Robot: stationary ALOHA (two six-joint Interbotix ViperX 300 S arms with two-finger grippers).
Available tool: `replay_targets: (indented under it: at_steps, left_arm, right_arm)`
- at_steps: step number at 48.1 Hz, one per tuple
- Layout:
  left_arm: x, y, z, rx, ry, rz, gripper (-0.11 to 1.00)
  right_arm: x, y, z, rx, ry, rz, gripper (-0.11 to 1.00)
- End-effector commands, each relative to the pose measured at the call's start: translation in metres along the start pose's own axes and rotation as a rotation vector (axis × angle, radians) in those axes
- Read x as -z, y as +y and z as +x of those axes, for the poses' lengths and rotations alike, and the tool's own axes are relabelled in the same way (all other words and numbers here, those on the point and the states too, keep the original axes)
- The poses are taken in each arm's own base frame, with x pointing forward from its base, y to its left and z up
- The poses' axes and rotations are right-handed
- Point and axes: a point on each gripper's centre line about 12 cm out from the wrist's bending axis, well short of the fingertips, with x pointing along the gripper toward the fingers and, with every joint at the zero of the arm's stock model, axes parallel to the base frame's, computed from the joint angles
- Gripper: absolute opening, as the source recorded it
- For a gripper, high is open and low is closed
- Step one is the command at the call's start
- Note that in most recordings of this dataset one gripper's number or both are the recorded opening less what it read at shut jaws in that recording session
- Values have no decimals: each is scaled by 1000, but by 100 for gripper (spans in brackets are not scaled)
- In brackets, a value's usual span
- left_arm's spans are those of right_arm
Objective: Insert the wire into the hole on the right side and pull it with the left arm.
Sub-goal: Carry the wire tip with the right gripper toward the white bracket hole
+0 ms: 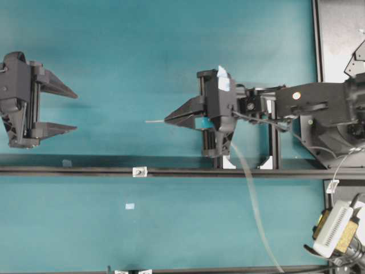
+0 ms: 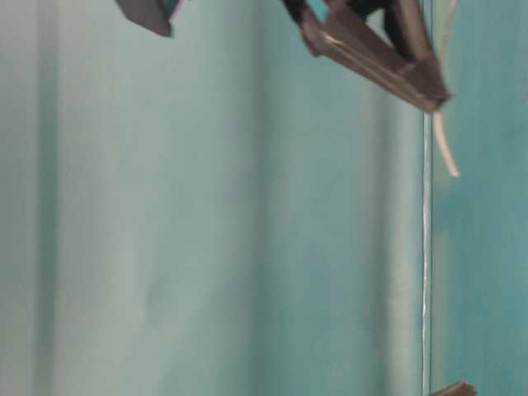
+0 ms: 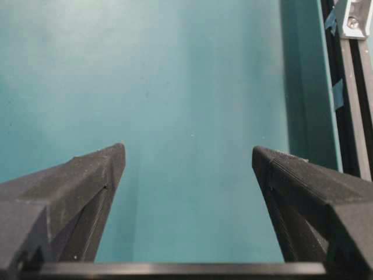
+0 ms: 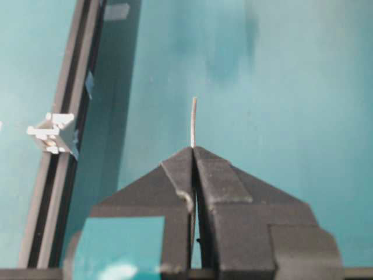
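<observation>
Overhead exterior view: the right gripper [image 1: 166, 120] sits near the middle of the teal worktop [image 1: 142, 51], fingers clenched on the wire [image 1: 154, 121], whose short free end sticks out toward 9 o'clock from the fingertips. The rest of the wire trails from behind the gripper toward 5 o'clock, down across the black rail [image 1: 171, 171] to the lower edge of the picture. The left gripper [image 1: 75, 112] is at the far 9 o'clock side, well apart from the wire tip, its two plain black fingers spread wide with nothing between them. A small white-silver square block [image 1: 139, 171] sits on the rail, at about 7 o'clock of the right gripper's tip; the hole in it is too small to make out.

In the right wrist view the wire tip [image 4: 193, 122] points to 12 o'clock from the closed fingers, with the block [image 4: 52, 133] off at 9 o'clock on the rail [image 4: 64, 116].

In the left wrist view the released fingers [image 3: 87, 186] frame bare teal worktop [image 3: 192, 87]
</observation>
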Motion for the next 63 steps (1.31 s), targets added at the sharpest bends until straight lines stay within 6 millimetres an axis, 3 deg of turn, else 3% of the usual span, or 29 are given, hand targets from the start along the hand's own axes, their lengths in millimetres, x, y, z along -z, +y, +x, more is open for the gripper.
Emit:
replay_targets:
  at_steps: [1, 21, 49, 63]
  left_arm:
    - [-11, -1, 1, 3, -38, -1, 75]
    - [-22, -13, 4, 42, -170, 13, 75]
    - [-8, -38, 33, 129, -281, -56, 75]
    - [-11, -59, 37, 192, -312, -54, 75]
  right_arm:
    - [-16, 2, -9, -7, -52, -6, 2]
    - [0, 6, -11, -33, -85, 20, 2]
    - [17, 17, -16, -71, -119, 42, 2]
    - [28, 32, -9, -110, -157, 61, 2]
